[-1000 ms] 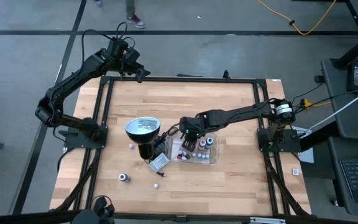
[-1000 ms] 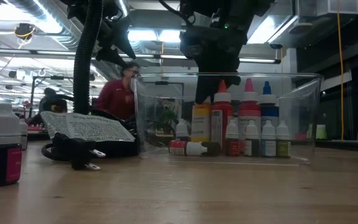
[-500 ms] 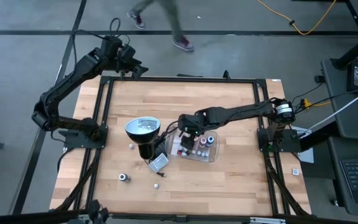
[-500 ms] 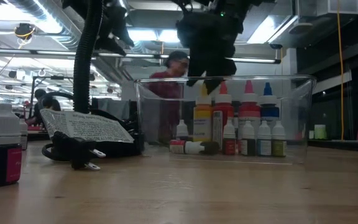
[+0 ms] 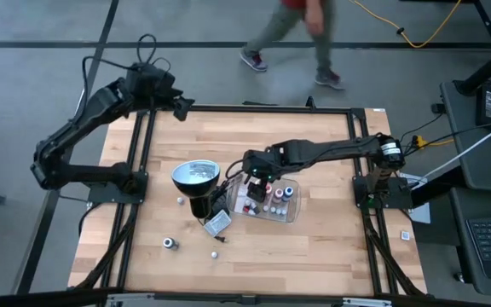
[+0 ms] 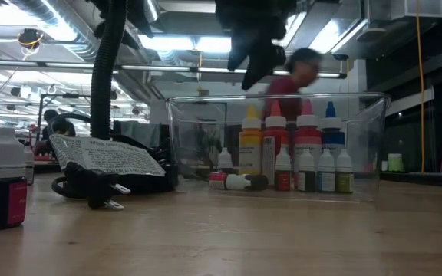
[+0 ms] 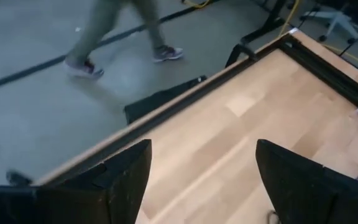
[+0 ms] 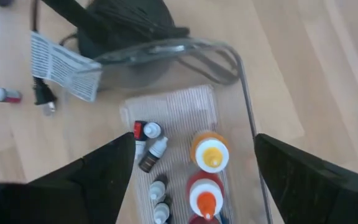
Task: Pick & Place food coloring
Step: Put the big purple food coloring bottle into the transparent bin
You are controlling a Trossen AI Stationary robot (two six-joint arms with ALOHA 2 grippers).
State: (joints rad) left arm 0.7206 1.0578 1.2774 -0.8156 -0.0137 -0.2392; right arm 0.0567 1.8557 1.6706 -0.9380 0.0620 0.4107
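Note:
Several food coloring bottles (image 5: pixel 267 198) stand and lie on the floor of a clear tray (image 5: pixel 294 215) at mid-table; yellow, red and blue caps show in the low view (image 6: pixel 298 157), yellow and red ones also in the right wrist view (image 8: pixel 207 155). Loose bottles (image 5: pixel 170 244) rest on the wood near the left front. My right gripper (image 5: pixel 254 175) hangs open above the tray's left end (image 6: pixel 255 61), fingers apart and empty (image 8: pixel 194 180). Over the table's far left corner, my left gripper (image 5: pixel 180 104) is open and holds nothing (image 7: pixel 204 180).
A black lamp with a round silvery head (image 5: pixel 196 177) stands just left of the tray, its cord, plug and paper tag (image 5: pixel 218 223) in front of it. A dark bottle (image 6: pixel 2 180) stands close to the low camera. A person walks past beyond the far edge (image 5: pixel 305 34).
My right gripper has opened and risen straight up out of the tray, leaving the bottles standing there. My left gripper has drawn back toward the table's far left corner and risen a little. The person behind the table has walked to the right.

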